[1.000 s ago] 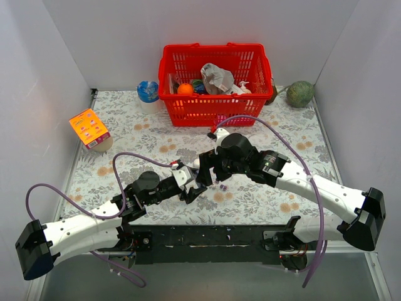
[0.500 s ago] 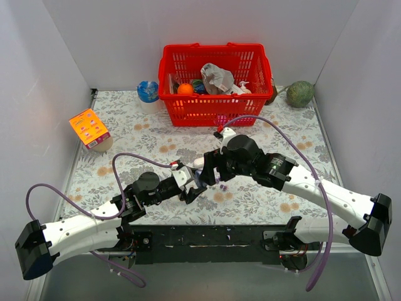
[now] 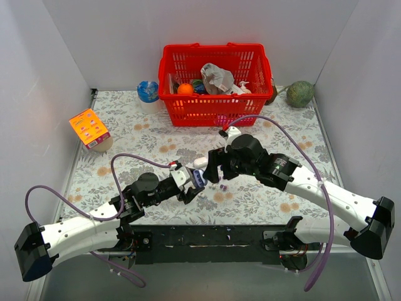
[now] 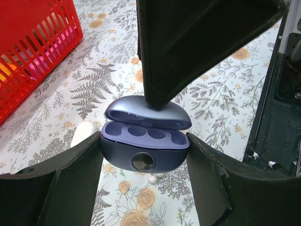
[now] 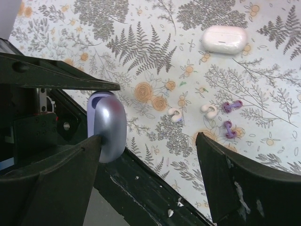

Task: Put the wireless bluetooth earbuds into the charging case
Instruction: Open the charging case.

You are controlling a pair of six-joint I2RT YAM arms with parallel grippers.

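Right gripper [image 3: 216,175], gaping, shifted right; left gripper [image 4: 145,140] clamps the charging case [image 4: 143,157], lid up.

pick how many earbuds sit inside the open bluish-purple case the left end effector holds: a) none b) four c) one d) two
a: the open bluish-purple charging case in the left end effector shows only empty wells; the small purple and whitish earbuds lie on the floral mat.

Basket [image 3: 213,106]: red, far centre of worktop [image 3: 125,157]; orange ball [image 3: 185,89] inside.
Carton [image 3: 89,128]: orange, left edge.
Cup [image 3: 148,92]: blue-white, just left of basket.
Green ball [image 3: 300,93]: far right corner.
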